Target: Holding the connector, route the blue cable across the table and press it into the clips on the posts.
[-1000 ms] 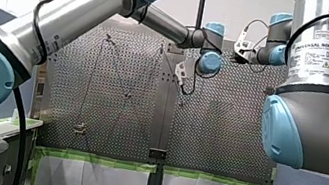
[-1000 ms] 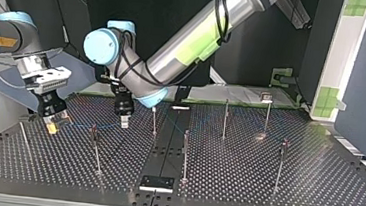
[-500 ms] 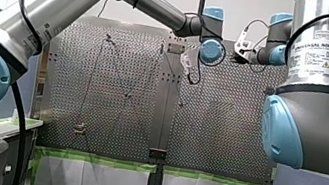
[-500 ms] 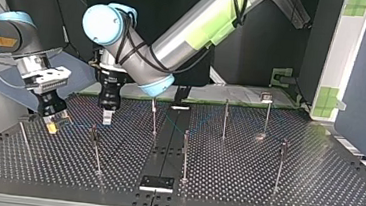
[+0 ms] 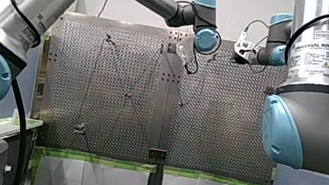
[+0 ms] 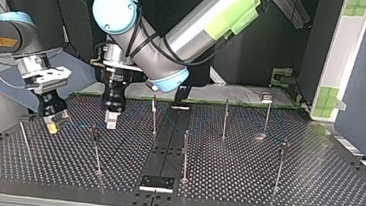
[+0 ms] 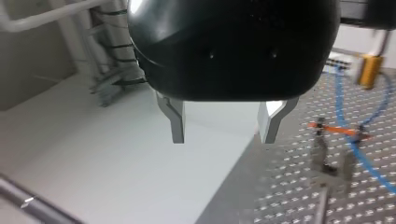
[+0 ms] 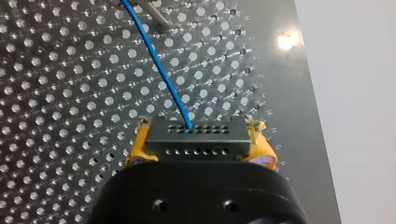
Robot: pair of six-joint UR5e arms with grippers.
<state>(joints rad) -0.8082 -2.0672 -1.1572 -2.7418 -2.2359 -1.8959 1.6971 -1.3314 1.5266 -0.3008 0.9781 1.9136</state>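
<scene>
Currently right gripper (image 8: 201,140), yellow-padded, clamping dark rectangular multi-hole connector (image 8: 196,144) between pads (image 8: 137,150); thin blue cable (image 8: 159,70) leaving connector's face, running ahead over perforated metal table (image 8: 56,93). Top view: right gripper sitting near table's 9 o'clock edge; left gripper (image 7: 223,127), black with bare metal fingers (image 7: 177,123), hovering at its 3 o'clock, jaws spread wide, holding nothing, slim metal post (image 6: 154,115) further toward 3 o'clock.

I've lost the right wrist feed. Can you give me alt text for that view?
My right gripper clamps a dark connector, which has rows of small holes, between its yellow pads. The blue cable leaves the connector and runs ahead over the perforated table toward a metal post.
</scene>
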